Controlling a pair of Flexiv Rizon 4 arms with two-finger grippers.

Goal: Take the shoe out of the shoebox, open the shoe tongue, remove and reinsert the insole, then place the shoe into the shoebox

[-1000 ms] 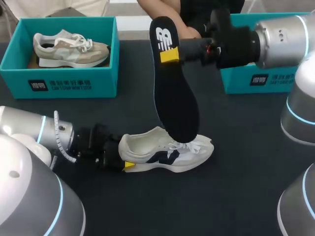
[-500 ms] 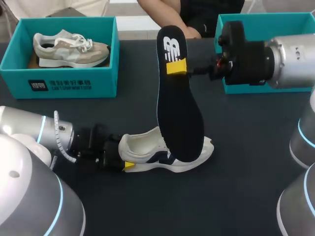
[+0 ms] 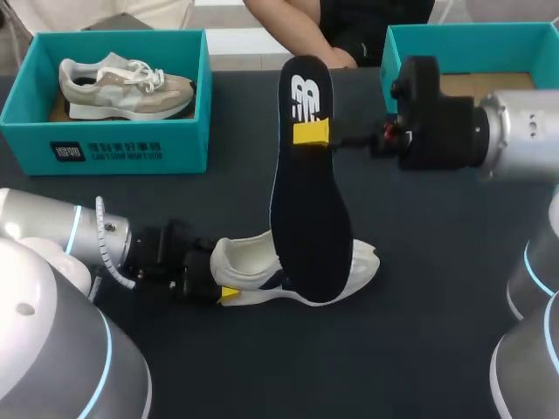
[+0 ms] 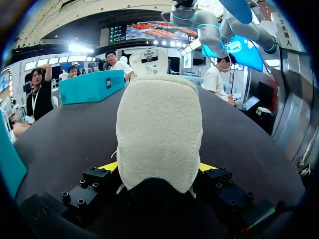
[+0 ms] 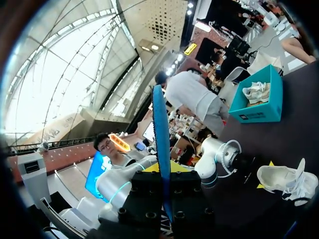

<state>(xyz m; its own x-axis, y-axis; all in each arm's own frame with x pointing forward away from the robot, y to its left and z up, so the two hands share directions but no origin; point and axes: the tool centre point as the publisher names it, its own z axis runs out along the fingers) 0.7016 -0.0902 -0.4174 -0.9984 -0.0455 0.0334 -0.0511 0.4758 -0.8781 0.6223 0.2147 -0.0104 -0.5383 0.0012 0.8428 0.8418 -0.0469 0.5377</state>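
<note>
The left shoebox (image 3: 122,150), teal and open, stands on the dark tabletop (image 3: 419,336) at the upper left of the frame. A beige and grey shoe (image 3: 122,87) lies inside it on its sole, toe toward the right.

The left arm (image 3: 52,231) enters at the lower left. Its left pincer (image 3: 225,281) is closed on the heel of the white shoe (image 3: 246,260). In the left wrist view one yellow tip presses each side of the heel. The white shoe rests on its sole at the lower centre of the frame, toe toward the right.

The dark insole (image 3: 307,209) hangs nearly upright at the centre of the frame, heel end up. Its toe end overlaps the middle of the white shoe. Contact between the two cannot be determined.

The right pincer (image 3: 312,133) clamps the insole near its heel end. In the right wrist view the insole stands edge-on between the two fingers. The right arm (image 3: 515,144) enters at the right edge of the frame.

The right shoebox (image 3: 454,31), also teal and open, stands at the upper right, partly hidden behind the right arm.
</note>
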